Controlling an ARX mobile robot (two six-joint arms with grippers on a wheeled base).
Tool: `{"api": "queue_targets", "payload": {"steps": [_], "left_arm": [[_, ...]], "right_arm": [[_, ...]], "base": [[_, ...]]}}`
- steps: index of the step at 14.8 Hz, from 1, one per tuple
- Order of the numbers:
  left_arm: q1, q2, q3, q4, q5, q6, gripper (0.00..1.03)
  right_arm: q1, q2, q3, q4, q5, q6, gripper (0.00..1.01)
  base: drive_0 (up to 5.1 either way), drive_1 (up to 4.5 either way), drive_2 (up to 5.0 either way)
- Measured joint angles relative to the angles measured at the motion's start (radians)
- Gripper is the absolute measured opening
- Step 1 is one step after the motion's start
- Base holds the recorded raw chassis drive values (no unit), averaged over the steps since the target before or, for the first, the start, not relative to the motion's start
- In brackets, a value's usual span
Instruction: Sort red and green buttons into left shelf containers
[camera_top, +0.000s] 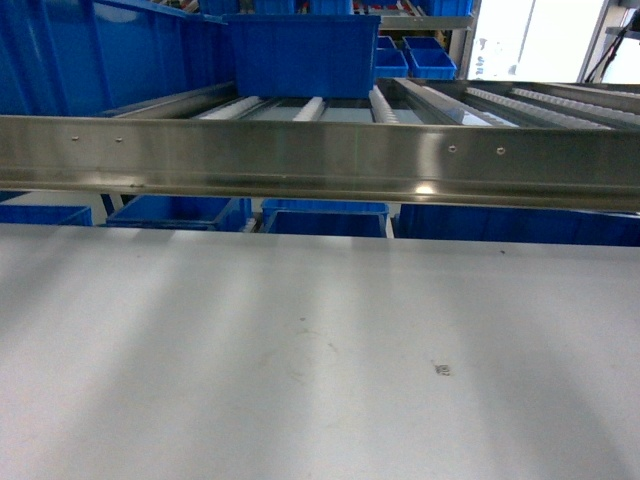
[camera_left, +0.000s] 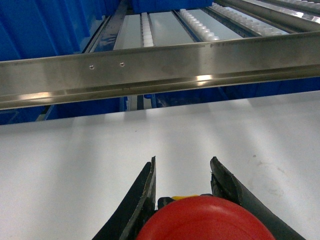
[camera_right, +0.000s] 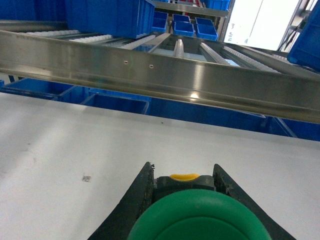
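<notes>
In the left wrist view a red button (camera_left: 207, 220) with a black and yellow base fills the bottom edge, and my left gripper (camera_left: 183, 172) is shut on it above the white table (camera_left: 75, 165). The right wrist view shows a green button (camera_right: 195, 217) of the same build, held the same way, with my right gripper (camera_right: 182, 172) shut on its black body. Neither gripper nor button appears in the head view. A blue container (camera_top: 300, 50) stands on the roller shelf (camera_top: 320, 105) at the upper left of the head view.
A steel rail (camera_top: 320, 160) fronts the roller shelf across the whole head view. More blue bins (camera_top: 180, 212) sit below the shelf behind the table (camera_top: 300, 360). Smaller blue bins (camera_right: 185, 25) stand far back. A small dark mark (camera_top: 441, 369) lies on the table.
</notes>
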Motion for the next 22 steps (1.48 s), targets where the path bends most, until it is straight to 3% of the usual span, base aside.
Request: {"api": "queue_targets", "payload": {"steps": [22], "left_arm": [[-0.001,0.001,-0.002,0.0,0.0,0.0,0.29]], "right_arm": [[0.0,0.0,-0.001,0.001,0.0,0.0,0.28]], "base": [[-4.9,2.33,2.5]]}}
